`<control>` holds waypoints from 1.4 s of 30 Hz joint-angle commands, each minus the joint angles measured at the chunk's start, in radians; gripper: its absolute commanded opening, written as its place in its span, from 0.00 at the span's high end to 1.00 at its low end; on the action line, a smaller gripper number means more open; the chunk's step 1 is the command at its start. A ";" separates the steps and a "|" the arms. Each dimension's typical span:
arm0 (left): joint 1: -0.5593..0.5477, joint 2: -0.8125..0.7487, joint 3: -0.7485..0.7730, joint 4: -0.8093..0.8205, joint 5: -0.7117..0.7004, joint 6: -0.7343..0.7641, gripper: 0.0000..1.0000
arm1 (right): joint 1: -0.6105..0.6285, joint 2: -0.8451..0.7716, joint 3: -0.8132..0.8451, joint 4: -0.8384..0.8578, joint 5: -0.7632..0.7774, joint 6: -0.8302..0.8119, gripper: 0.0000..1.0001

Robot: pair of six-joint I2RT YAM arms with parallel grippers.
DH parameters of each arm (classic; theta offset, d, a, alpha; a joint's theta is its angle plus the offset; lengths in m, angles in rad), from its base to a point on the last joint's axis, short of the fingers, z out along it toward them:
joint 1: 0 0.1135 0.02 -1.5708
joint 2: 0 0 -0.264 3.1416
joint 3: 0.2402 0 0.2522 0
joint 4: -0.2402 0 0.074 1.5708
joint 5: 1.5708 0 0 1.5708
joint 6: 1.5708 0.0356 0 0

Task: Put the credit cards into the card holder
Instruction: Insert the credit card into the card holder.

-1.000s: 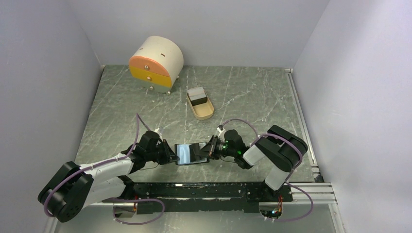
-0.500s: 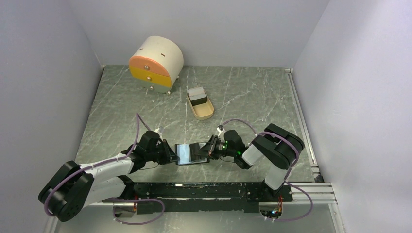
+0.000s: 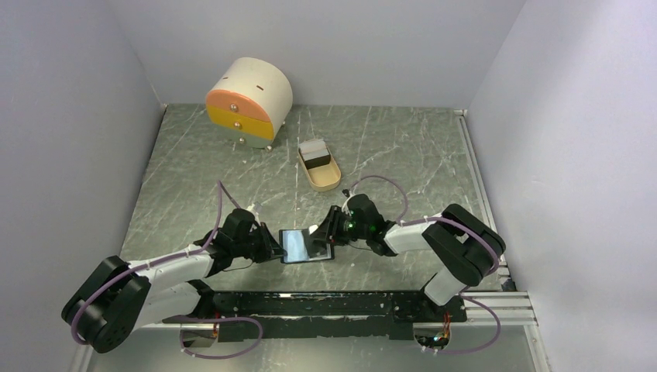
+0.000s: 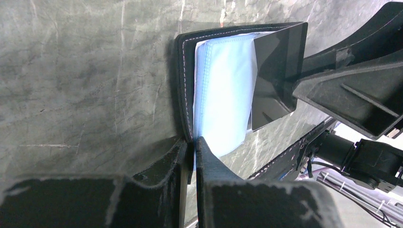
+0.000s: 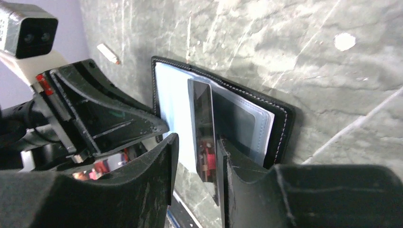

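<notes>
Card insertion, partly done. The card holder (image 3: 304, 245) is laid open on the table (image 3: 403, 155), near and central, its left edge clamped by the left gripper (image 4: 192, 142). One black card (image 5: 205, 128) appears lodged partway in a pocket, between the parted jaws of the right gripper (image 5: 197, 142). Further credit cards (image 3: 314, 149) are seen in the far tray (image 3: 327, 184) from overhead only. The card's seating is shown by the wrist views alone.

A robotics lab test cell: plain pale walls (image 3: 73, 116) box in a grey marbled tabletop (image 3: 387, 147) on three sides, aluminium rails (image 3: 482, 194) line its right edge, and two cabled robot arms (image 3: 166, 271) stand bolted at its near edge
</notes>
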 commanded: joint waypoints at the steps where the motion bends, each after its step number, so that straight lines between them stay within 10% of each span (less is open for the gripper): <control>1: 0.005 0.021 0.001 -0.004 0.006 0.010 0.86 | 0.001 -0.021 0.033 -0.206 0.078 -0.097 0.61; 29: 0.001 0.015 -0.005 0.017 0.017 -0.002 0.87 | 0.078 0.029 0.038 -0.133 0.074 -0.039 0.79; 42: -0.003 0.017 -0.001 0.020 0.019 -0.004 0.87 | 0.107 0.028 0.086 -0.207 0.123 -0.078 0.68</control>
